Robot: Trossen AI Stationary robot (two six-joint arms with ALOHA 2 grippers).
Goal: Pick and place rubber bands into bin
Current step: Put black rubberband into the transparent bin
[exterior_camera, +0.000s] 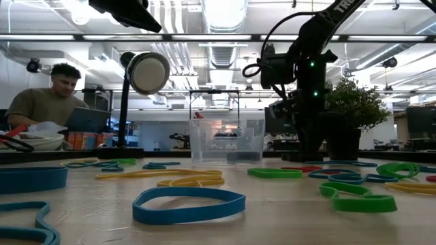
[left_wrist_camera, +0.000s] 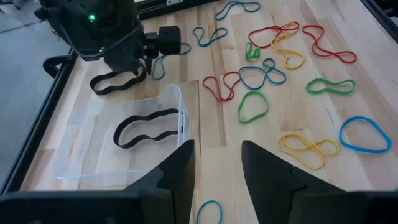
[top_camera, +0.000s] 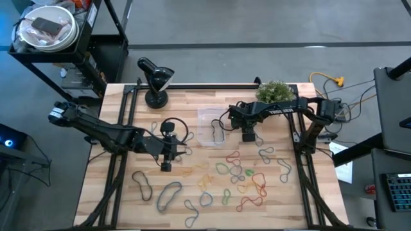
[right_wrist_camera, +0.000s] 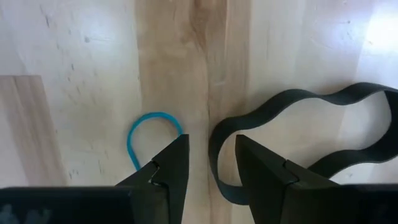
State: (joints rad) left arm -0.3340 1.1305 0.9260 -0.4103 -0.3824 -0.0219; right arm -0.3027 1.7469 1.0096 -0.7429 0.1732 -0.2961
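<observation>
The clear bin point(top_camera: 207, 119) point(left_wrist_camera: 81, 143) stands on the table's middle, with one black rubber band point(left_wrist_camera: 149, 127) lying inside it. Many coloured rubber bands point(top_camera: 244, 176) point(left_wrist_camera: 280, 56) lie flat on the wood toward the near right. My right gripper point(top_camera: 248, 136) point(right_wrist_camera: 211, 149) points down, open, just right of the bin. It stands low over one end of a black band point(right_wrist_camera: 298, 112) point(left_wrist_camera: 115, 81) lying on the table, with a blue band point(right_wrist_camera: 146, 127) beside it. My left gripper point(top_camera: 166, 165) point(left_wrist_camera: 217, 155) is open and holds nothing, left of the bin.
A black desk lamp point(top_camera: 154, 80) and a potted plant point(top_camera: 275, 91) stand along the far edge. Dark and grey bands point(top_camera: 170, 192) lie near the front left. A black cable loop point(top_camera: 174, 126) sits by the left arm. A person point(exterior_camera: 48, 102) sits beyond the table.
</observation>
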